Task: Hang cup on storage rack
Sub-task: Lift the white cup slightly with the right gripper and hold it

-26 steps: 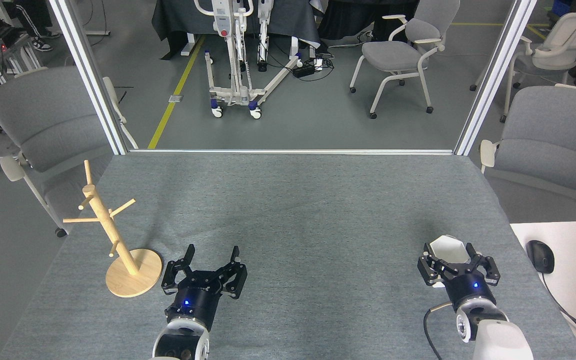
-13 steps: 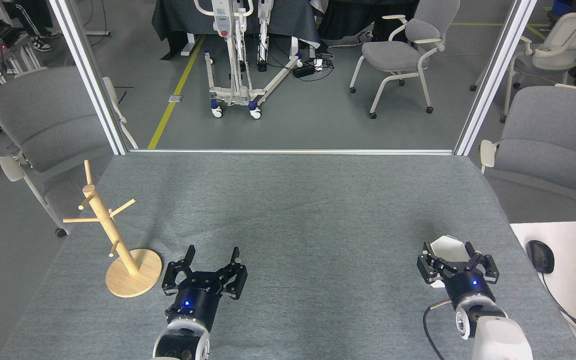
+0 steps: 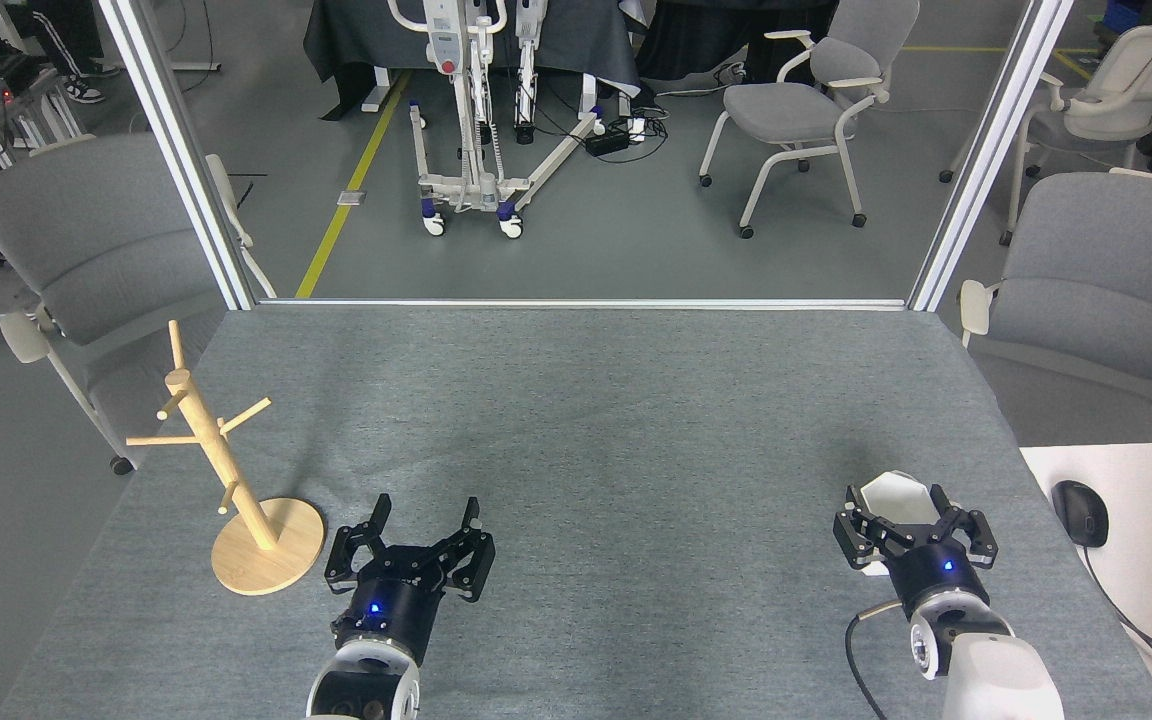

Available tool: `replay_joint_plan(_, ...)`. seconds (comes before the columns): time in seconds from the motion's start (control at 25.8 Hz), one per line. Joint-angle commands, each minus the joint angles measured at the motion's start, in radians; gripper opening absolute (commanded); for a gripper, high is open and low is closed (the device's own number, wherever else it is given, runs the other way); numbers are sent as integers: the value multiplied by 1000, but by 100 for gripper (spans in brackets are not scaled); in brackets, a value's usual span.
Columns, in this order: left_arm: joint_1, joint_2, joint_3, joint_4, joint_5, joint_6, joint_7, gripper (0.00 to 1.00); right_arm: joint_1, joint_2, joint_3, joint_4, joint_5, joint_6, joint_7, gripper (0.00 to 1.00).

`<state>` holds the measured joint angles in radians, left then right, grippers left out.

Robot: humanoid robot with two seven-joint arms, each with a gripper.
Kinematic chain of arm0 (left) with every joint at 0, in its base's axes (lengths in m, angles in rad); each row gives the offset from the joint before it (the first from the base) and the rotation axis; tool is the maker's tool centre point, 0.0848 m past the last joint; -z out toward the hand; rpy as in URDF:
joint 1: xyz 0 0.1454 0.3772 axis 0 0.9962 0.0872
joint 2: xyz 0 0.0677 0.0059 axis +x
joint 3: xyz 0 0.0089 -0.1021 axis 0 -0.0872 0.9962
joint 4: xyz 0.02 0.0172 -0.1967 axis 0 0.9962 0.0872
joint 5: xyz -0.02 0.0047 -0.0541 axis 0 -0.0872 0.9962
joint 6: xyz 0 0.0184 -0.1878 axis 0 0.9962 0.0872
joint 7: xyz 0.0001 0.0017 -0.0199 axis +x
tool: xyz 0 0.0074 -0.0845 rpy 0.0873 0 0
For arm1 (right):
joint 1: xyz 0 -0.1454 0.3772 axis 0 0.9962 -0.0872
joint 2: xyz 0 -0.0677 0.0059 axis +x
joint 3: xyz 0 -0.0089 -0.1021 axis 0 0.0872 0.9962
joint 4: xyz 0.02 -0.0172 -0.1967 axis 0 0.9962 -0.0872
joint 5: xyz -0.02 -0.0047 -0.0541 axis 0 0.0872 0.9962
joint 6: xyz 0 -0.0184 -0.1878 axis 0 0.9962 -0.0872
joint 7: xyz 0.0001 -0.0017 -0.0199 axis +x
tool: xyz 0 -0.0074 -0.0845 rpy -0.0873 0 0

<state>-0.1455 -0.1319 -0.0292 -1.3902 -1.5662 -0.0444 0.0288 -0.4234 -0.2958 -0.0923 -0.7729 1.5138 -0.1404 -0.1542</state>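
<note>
Straddling the cup (image 3: 893,495), the right gripper (image 3: 898,510) is sitting low at the table's (image 3: 616,420) right side, fingers either side of the white body; grip contact can't be confirmed. Left gripper (image 3: 424,520) is resting wide open, empty, beside the storage rack (image 3: 236,480), which is standing upright, pegs bare. Mouse (image 3: 1080,512) is lying nearby.
</note>
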Motion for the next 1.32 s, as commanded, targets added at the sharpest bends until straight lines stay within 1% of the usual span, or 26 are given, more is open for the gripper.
replay_joint_plan(0.0,0,0,0,0,0,0,0,99,0,3,0,1,0,-2,1,99)
replay_joint_plan(0.54,1,0,-5,-3,0,-3,3,99,-3,17,11,38,5,-1,1,98)
replay_joint_plan(0.62,1,0,-5,-3,0,-5,3,99,-3,17,14,40,3,-1,2,96)
replay_joint_plan(0.74,1,0,-6,-3,0,-5,3,99,-3,17,14,40,5,-2,2,89)
replay_joint_plan(0.85,1,0,-6,-3,0,-5,2,99,-3,17,16,40,5,-4,2,81)
replay_joint_plan(0.97,1,0,-6,-3,0,-5,2,99,-3,17,16,40,5,-8,2,67)
replay_joint_plan(1.08,1,1,-8,-1,0,-6,3,99,-2,17,16,41,5,-11,2,41)
replay_joint_plan(1.12,1,1,-8,-1,0,-6,3,99,-2,17,16,41,5,-13,4,35)
replay_joint_plan(1.24,1,1,-6,0,0,-6,3,99,-2,17,16,41,6,-15,4,27)
replay_joint_plan(1.28,1,1,-6,-1,0,-6,3,99,-2,17,16,41,6,-15,5,21)
